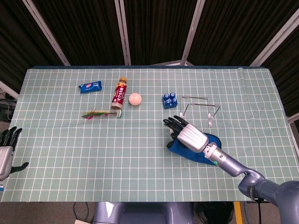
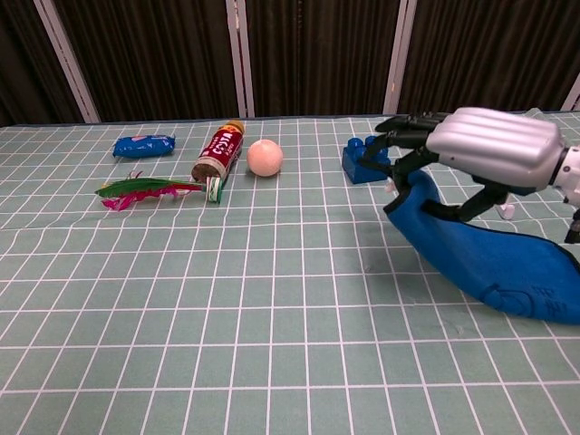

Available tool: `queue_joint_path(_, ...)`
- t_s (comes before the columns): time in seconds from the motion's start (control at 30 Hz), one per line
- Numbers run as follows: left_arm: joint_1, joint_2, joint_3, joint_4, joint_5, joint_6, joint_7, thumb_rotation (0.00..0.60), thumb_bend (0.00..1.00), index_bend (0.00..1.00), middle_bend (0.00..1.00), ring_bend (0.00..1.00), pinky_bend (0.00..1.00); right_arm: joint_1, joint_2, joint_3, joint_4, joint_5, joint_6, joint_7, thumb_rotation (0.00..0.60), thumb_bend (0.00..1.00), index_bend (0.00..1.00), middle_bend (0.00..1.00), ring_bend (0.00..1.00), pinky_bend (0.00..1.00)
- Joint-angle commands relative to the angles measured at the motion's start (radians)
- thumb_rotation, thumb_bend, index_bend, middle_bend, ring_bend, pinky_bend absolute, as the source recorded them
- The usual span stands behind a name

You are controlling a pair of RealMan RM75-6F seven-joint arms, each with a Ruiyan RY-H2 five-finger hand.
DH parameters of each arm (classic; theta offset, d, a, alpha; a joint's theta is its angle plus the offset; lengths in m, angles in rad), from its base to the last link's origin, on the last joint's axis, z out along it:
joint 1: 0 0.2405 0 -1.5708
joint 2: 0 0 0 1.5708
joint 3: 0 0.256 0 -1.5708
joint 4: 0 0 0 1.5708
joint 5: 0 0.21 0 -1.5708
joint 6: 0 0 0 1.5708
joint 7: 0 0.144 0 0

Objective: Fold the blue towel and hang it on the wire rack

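My right hand [image 1: 188, 134] grips the left edge of the blue towel [image 1: 179, 148] and holds it raised off the table, just in front of the wire rack [image 1: 199, 108]. In the chest view the towel [image 2: 489, 256] slopes from the hand [image 2: 485, 145] down to the table at the right. The hand hides most of the rack there. My left hand [image 1: 6, 148] hangs at the table's front left edge with nothing in it and its fingers apart.
A blue toy block [image 1: 170, 100] stands just left of the rack. Further left lie a pale ball [image 1: 135, 99], a red bottle [image 1: 119, 93], a blue packet [image 1: 89, 87] and a green and pink feathery item [image 1: 97, 113].
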Motion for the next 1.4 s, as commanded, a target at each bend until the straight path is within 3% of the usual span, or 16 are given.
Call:
queue_joint_path(0.03, 0.003, 0.004, 0.001, -0.002, 0.006, 0.004, -0.009, 0.600, 0.00, 0.00, 0.00, 0.00, 0.00, -0.015, 0.056, 0.048, -0.082, 0.047, 0.027, -0.012, 0.600, 0.49, 0.71, 0.13, 0.00, 0.12)
queue_joint_path(0.53, 0.026, 0.041, 0.005, -0.017, 0.053, 0.042, -0.078, 0.600, 0.00, 0.00, 0.00, 0.00, 0.00, -0.112, 0.269, 0.198, -0.404, 0.226, 0.117, -0.067, 0.600, 0.53, 0.71, 0.14, 0.00, 0.15)
queue_joint_path(0.8, 0.048, 0.053, 0.010, -0.040, 0.101, 0.097, -0.077, 0.600, 0.00, 0.00, 0.00, 0.00, 0.00, -0.160, 0.330, 0.268, -0.543, 0.345, 0.139, -0.237, 0.600, 0.54, 0.71, 0.15, 0.00, 0.16)
queue_joint_path(1.03, 0.050, 0.055, 0.008, -0.041, 0.105, 0.098, -0.078, 0.600, 0.00, 0.00, 0.00, 0.00, 0.00, -0.149, 0.313, 0.317, -0.622, 0.456, 0.095, -0.393, 0.600, 0.54, 0.72, 0.15, 0.00, 0.17)
queue_joint_path(1.4, 0.047, 0.054, -0.002, -0.025, 0.076, 0.082, -0.083, 0.600, 0.00, 0.00, 0.00, 0.00, 0.00, -0.116, 0.239, 0.345, -0.612, 0.569, 0.039, -0.566, 0.600, 0.54, 0.73, 0.15, 0.00, 0.17)
